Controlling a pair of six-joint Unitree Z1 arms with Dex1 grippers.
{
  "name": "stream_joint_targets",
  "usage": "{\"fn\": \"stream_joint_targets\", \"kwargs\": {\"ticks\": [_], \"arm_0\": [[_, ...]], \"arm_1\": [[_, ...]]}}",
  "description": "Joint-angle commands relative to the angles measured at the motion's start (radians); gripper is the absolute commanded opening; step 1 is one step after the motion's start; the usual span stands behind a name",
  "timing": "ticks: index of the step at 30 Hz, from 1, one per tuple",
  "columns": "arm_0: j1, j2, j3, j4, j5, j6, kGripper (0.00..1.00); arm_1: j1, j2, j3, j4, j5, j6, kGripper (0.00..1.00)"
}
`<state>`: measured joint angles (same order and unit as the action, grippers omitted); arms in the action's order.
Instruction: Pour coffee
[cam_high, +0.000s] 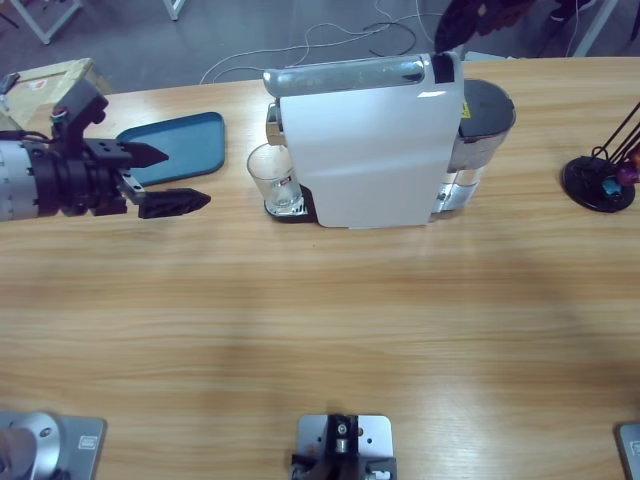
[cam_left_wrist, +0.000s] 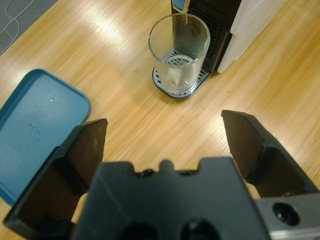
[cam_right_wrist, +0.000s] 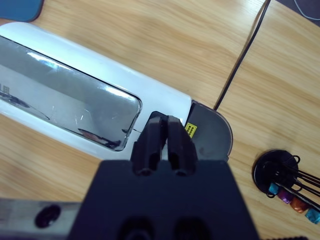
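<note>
- The glass (cam_left_wrist: 179, 52) stands upright on the round drip tray (cam_left_wrist: 172, 90) of the white coffee machine (cam_high: 375, 145), right under the spout (cam_left_wrist: 180, 6). A thin stream seems to run down from the spout into it, though the wrist view is too poor there to be sure; of the coffee itself, I cannot make out any layer in the bottom yet.
- Handling, as a judgement: the glass is thin-walled, smooth and fragile, light while nearly empty, and likely slippery between hard jaws. It looks best taken around the middle of its wall, from the side, squeezed gently and kept upright so the liquid does not slop.
- The left gripper (cam_left_wrist: 165, 137) hangs over the bench (cam_high: 320, 330) with its jaws spread wide and nothing between them. The glass lies straight ahead of the gap, near but apart, with bare wood between.
- A blue tray (cam_high: 175, 145) lies flat on the bench just beside the left gripper, on the side away from the machine.
- The right gripper (cam_right_wrist: 165, 135) is above the machine's silver top, near its rear end, jaws pressed together with nothing held; whether the tips touch the machine I cannot tell.
- A capsule rack (cam_high: 600, 180) stands well apart at the far end of the bench.
</note>
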<state>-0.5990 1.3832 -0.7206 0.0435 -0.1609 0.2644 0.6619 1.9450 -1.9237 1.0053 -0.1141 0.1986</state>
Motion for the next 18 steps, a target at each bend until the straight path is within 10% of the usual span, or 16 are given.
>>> {"fn": "stream_joint_targets", "kwargs": {"ticks": [1, 14, 15, 16, 17, 18], "arm_0": [[-0.008, 0.025, 0.021, 0.016, 0.009, -0.009, 0.982], [-0.008, 0.035, 0.027, 0.012, 0.01, -0.01, 0.982], [-0.008, 0.034, 0.026, 0.012, 0.009, -0.01, 0.982], [-0.008, 0.033, 0.025, 0.011, 0.009, -0.01, 0.982], [-0.008, 0.03, 0.024, 0.01, 0.011, -0.01, 0.982], [-0.008, 0.027, 0.022, 0.01, 0.01, -0.01, 0.982]], "arm_1": [[0.01, 0.004, 0.022, 0.023, -0.013, 0.012, 0.0], [0.019, -0.068, 0.132, -0.075, -0.026, 0.015, 0.0], [0.019, -0.087, 0.11, -0.081, -0.034, 0.012, 0.111], [0.019, -0.102, 0.076, -0.066, -0.039, 0.012, 0.721], [0.02, -0.121, 0.053, -0.055, -0.045, 0.014, 0.98], [0.02, -0.142, 0.049, -0.055, -0.045, 0.016, 1.0]]}}
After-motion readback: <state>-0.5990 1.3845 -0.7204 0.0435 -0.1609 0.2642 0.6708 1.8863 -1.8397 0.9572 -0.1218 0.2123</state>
